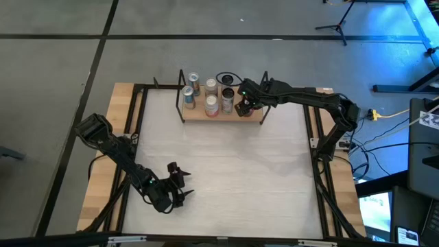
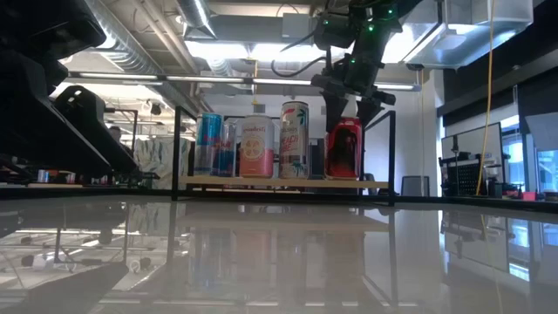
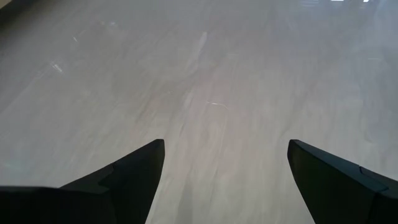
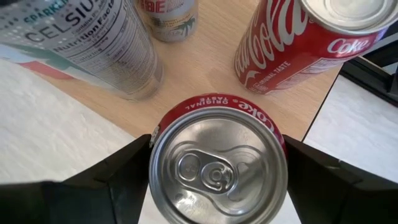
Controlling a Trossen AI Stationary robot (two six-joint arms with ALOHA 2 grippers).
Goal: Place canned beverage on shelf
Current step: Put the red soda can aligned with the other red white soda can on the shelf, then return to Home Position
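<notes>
The pale tabletop (image 1: 226, 171) is spanned by two dark arms. At its 12 o'clock edge the shelf (image 1: 223, 113) is seen, loaded with upright cans. At the shelf's 3 o'clock end a red cola can (image 4: 217, 165) is clamped from above between the fingers of the right gripper (image 1: 245, 104), its base at the wooden board. A second red can (image 4: 305, 40) and a Celsius can (image 4: 87, 40) are stood just beside it. The left gripper (image 1: 180, 185) is held spread apart near 7 o'clock, over bare tabletop.
</notes>
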